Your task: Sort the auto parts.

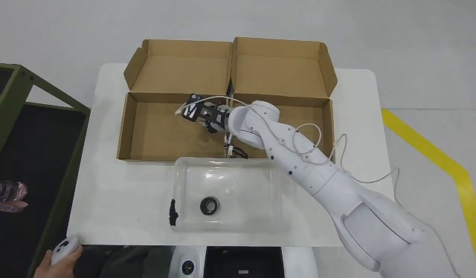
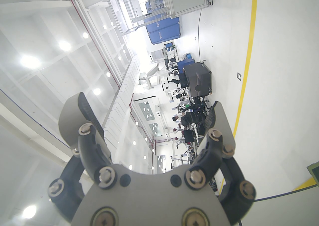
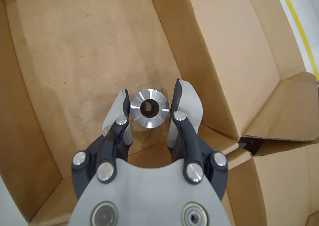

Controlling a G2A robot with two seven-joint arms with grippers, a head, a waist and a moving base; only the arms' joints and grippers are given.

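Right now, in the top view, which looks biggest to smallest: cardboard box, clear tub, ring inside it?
1. cardboard box
2. clear tub
3. ring
None look close in size.

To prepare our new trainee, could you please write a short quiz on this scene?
1. True or false: the left end effector holds a part.
2. The metal bushing is within the: A) clear bin B) cardboard box C) table.
3. Fill in: the black ring lies in the ____.
Key: 1 false; 2 B, between the fingers of the right end effector; 3 clear bin.
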